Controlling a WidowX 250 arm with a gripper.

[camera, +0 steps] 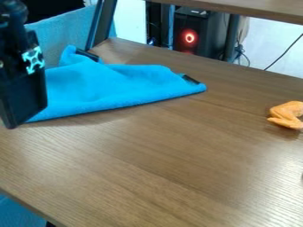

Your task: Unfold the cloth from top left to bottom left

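Crumpled bright-blue fabric cloth [124, 86] just right of black metal-and-plastic-looking end effector [24, 95] in view; open or closed, can't tell.

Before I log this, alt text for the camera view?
Rumpled blue cloth lies folded at the upper left of a brown wood-grain table, its left end partly hidden by the black robot arm. A small orange object sits at the right edge.

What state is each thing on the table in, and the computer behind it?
Bright blue fabric cloth: folded over and rumpled, not spread flat.
Orange bent piece: lying on the tabletop.
Black computer tower: red ring light lit.
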